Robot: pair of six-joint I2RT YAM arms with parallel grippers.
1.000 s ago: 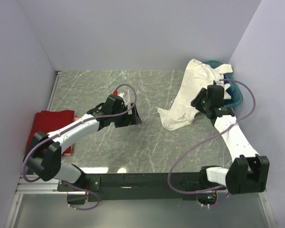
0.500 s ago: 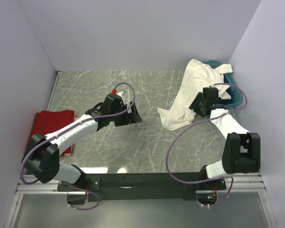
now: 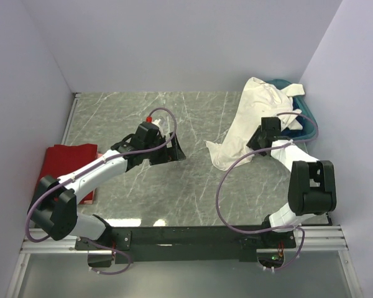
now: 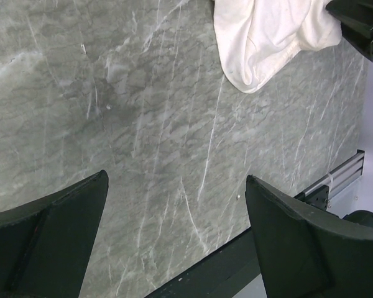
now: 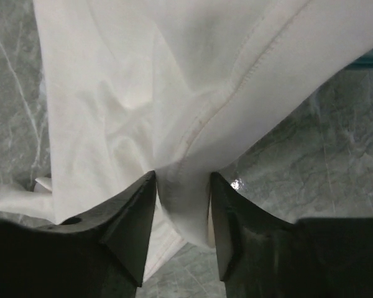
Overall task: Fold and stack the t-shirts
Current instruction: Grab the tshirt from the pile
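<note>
Two claws: right claw [image 5: 181,186] closing on a cream-white t-shirt [image 5: 143,93] fold, left claw [image 4: 175,180] wide, empty.

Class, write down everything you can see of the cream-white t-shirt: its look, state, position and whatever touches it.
The cream-white t-shirt is soft, cotton-looking cloth with a stitched seam, crumpled and unfolded. It drapes from the teal basin at the far right of the scene down onto the grey marbled table, where its lower end lies in loose folds. The right gripper is closing on a fold of it between its fingers. Nothing else touches it.
</note>
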